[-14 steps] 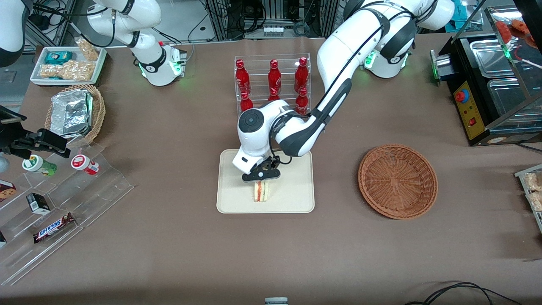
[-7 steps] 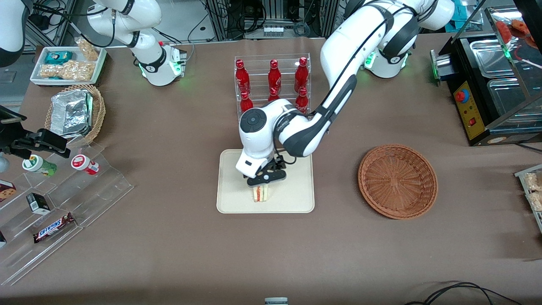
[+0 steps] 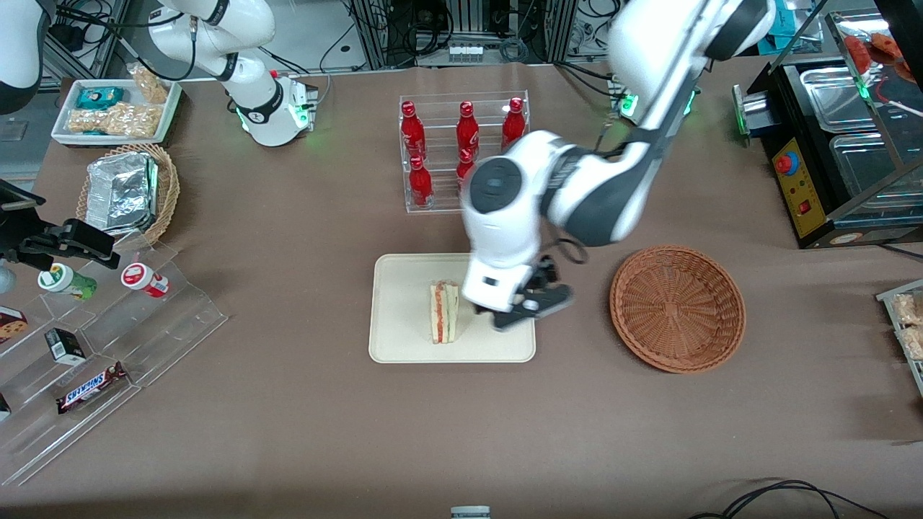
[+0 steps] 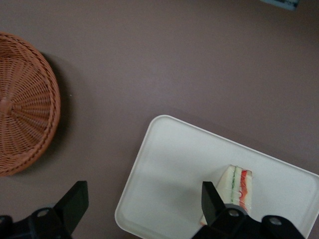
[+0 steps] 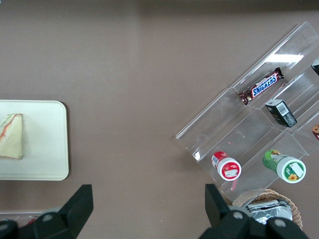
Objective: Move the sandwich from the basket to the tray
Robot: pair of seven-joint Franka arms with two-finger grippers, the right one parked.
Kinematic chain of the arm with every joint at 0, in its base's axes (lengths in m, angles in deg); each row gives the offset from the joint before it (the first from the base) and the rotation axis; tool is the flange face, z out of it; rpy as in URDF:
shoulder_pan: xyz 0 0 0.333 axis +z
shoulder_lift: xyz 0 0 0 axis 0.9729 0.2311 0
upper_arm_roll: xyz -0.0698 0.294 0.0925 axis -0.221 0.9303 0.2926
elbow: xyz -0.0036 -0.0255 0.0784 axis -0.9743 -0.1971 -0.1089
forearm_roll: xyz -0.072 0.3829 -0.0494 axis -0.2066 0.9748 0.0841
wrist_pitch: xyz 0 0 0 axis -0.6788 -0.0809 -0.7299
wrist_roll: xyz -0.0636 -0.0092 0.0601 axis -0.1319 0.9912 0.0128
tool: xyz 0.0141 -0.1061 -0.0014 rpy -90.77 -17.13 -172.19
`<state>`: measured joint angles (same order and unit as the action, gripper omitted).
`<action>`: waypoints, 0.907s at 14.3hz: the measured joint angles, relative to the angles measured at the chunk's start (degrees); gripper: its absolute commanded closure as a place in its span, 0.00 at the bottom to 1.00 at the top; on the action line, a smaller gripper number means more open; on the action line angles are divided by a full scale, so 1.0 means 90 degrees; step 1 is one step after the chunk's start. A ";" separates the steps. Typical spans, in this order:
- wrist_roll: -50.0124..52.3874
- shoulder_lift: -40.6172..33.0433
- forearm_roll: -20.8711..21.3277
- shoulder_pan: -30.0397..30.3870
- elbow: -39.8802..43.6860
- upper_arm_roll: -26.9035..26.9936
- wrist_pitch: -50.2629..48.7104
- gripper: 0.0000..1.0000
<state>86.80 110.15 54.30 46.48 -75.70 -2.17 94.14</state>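
The small triangular sandwich [image 3: 444, 312] of pale bread, with orange-red and green filling stripes, stands on edge on the flat cream-beige rectangular tray [image 3: 404, 339] with rounded corners and a low rim. Its layers face sideways, and its long axis runs from nearer the front camera to farther from it. The black two-finger gripper [image 3: 532, 308] hangs above the tray's edge toward the working arm's end, beside the sandwich and apart from it, fingers [image 4: 76, 201] spread wide with nothing between them. The round, shallow, reddish-brown woven wicker basket [image 3: 677, 308] sits on the brown cloth-covered desk [image 3: 288, 418] near the tray, its ribbed weave bare.
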 measured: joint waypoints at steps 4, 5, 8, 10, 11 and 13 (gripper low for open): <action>-0.1634 -0.1020 -0.0887 0.1082 -0.0720 0.0020 -0.0466 0.00; -0.2147 -0.1300 -0.1051 0.1430 -0.0882 0.0024 -0.0795 0.00; -0.3756 -0.1932 -0.1205 0.2550 -0.1135 0.0037 -0.1890 0.00; -0.4645 -0.2143 -0.1234 0.3177 -0.1215 0.0041 -0.2441 0.00; -0.4904 -0.2202 -0.1240 0.3400 -0.1247 0.0041 -0.2580 0.00; -0.5042 -0.2263 -0.1240 0.3569 -0.1261 0.0040 -0.2704 0.00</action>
<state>41.42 89.79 43.14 78.60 -87.05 -1.81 69.81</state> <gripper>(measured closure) 0.000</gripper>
